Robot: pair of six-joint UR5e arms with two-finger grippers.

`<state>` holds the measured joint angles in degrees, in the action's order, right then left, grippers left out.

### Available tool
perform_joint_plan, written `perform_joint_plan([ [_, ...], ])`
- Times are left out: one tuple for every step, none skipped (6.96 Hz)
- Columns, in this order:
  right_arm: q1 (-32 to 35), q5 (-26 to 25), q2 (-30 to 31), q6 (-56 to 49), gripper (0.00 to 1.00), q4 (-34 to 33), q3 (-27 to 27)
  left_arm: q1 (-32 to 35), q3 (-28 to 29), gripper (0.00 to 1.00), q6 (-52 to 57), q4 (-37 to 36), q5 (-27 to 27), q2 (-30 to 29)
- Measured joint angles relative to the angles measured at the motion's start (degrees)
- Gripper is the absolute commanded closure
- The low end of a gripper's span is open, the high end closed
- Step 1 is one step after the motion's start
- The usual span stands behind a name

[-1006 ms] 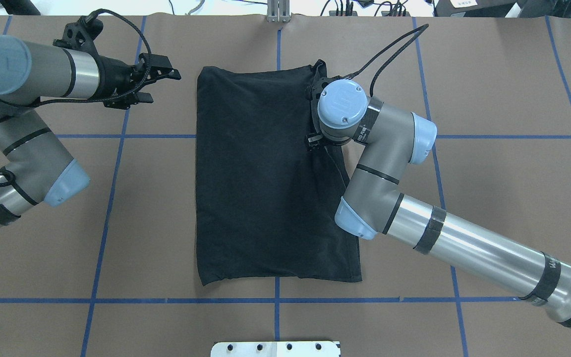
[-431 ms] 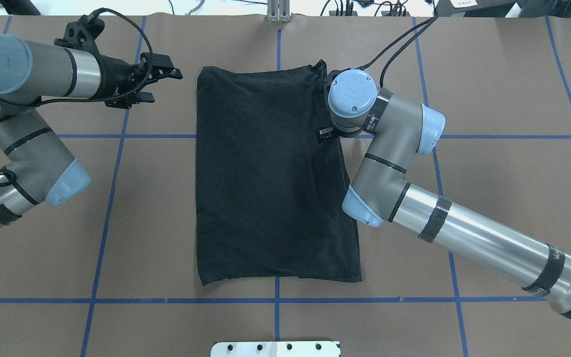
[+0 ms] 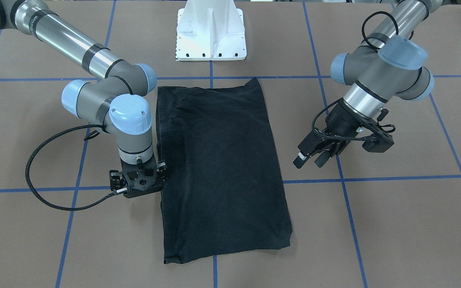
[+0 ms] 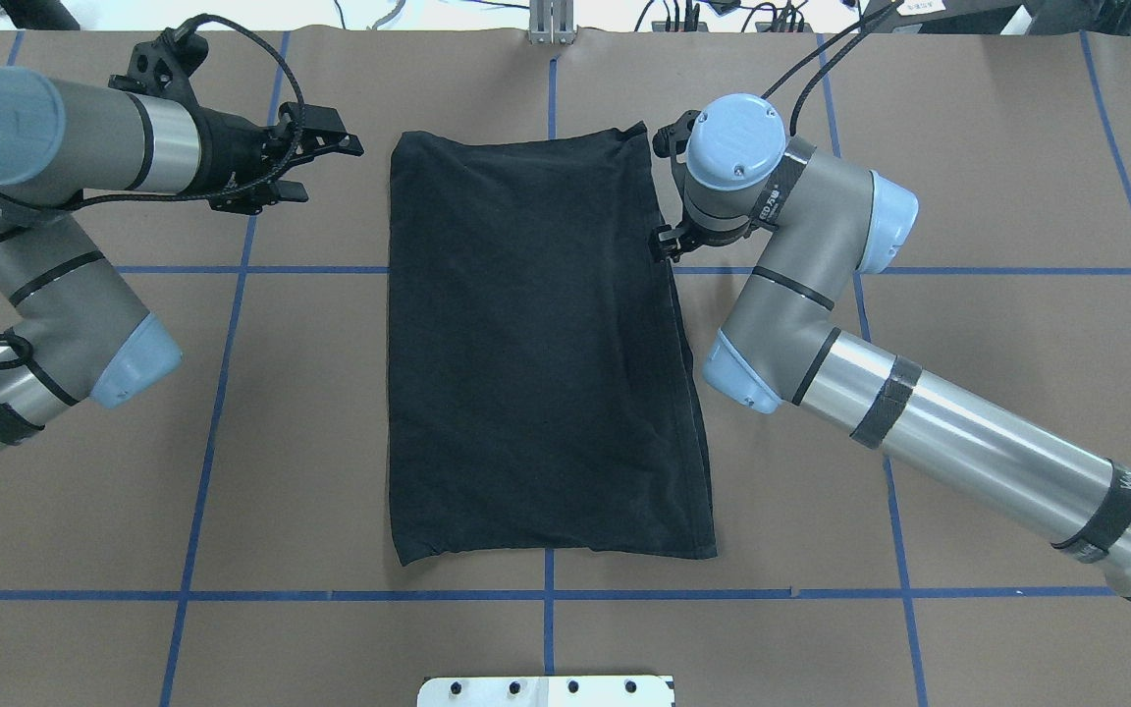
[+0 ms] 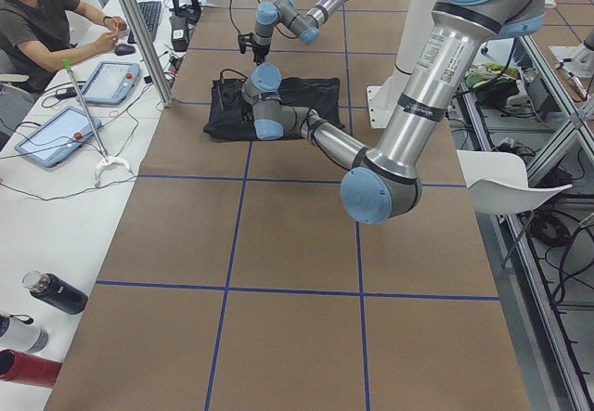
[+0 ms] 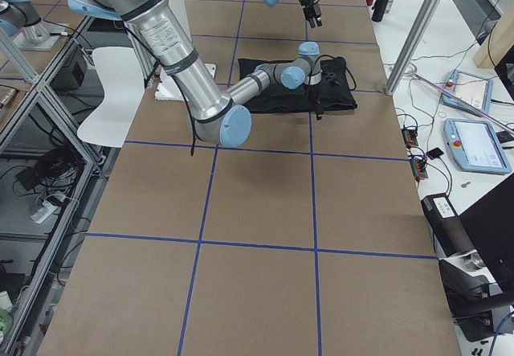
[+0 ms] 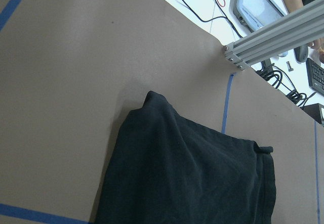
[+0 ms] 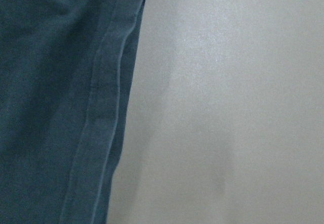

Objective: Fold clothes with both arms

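In the front-facing view the black T-shirt lies flat mid-table, folded into a long rectangle. The right gripper points straight down just beside one long edge. Its fingers are spread. The left gripper hovers apart from the opposite edge, fingers spread and empty.

The overhead view suggests the risks: a pinch at this edge may catch only the top layer and peel the stack apart, and one arm lifting alone would skew the fold.

The side views show a person and tablets at a desk, well apart from the shirt.

The right wrist view shows the stitched hem beside bare table, with no fingertip visible.

In the left wrist view, an aluminium post stands beyond the shirt's far corner.
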<state>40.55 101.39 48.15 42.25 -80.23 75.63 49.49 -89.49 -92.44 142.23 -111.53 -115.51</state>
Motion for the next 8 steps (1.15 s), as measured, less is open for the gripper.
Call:
perform_joint_plan([
  [0.3, 1.4, -0.2, 0.0, 0.0, 0.1, 0.5, 0.0, -0.6, 0.0, -0.1, 0.0, 0.0, 0.0],
  [0.6, 3.5, -0.2, 0.3, 0.0, 0.2, 1.8, 0.1, -1.5, 0.0, -0.1, 0.0, -0.4, -0.1],
  [0.9, 5.8, -0.1, 1.0, 0.0, 0.2, 4.0, 0.0, -2.1, 0.0, 0.0, 0.0, -1.8, -0.2],
  [1.1, 8.6, 0.6, 2.8, 0.0, 0.1, 7.0, 0.0, -2.9, 0.0, 0.0, 0.0, -4.1, -0.2],
  [1.3, 11.5, 2.3, 6.0, 0.0, 0.1, 10.7, 0.0, -4.3, 0.0, -0.1, -1.1, -6.3, 0.0],
  [1.4, 14.0, 4.6, 10.1, 0.0, 0.2, 15.1, -0.2, -6.5, 0.0, -0.2, -3.7, -7.8, 0.4],
  [1.4, 16.4, 7.0, 14.0, 0.0, 0.2, 19.7, -1.6, -9.1, 0.0, -1.3, -5.9, -7.9, 1.5],
  [1.4, 18.2, 9.2, 17.4, 0.0, 0.2, 23.5, -4.6, -11.4, 0.0, -3.9, -6.7, -6.4, 3.1],
])
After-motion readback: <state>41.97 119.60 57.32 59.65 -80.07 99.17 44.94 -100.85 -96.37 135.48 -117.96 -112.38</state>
